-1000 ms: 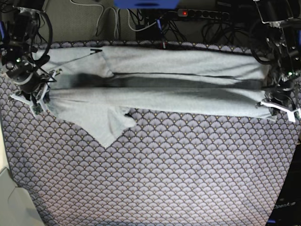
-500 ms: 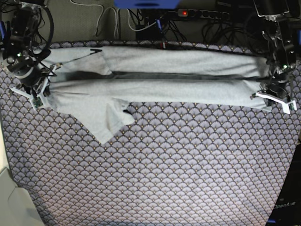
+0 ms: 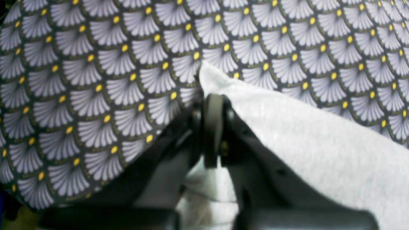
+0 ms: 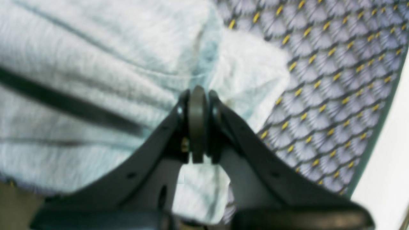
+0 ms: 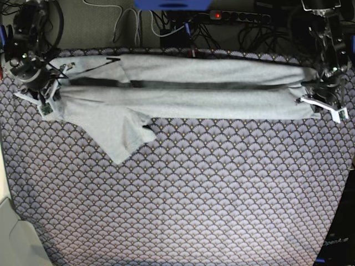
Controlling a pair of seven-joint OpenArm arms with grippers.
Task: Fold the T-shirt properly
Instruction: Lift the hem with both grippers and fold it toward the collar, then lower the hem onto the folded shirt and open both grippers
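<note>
Stretches sideways as a T-shirt [image 5: 222, 104] over the far part of the cloth [image 5: 194, 194]. Runs in two long strips, one behind the other. Extends toward the front at the base view's left as a pointed flap [image 5: 113, 133]. Meets the right gripper [image 5: 51, 101] at the base view's left end, the left gripper [image 5: 317, 106] at its right end. Continues behind the cloth with cables [image 5: 162, 34].
</note>
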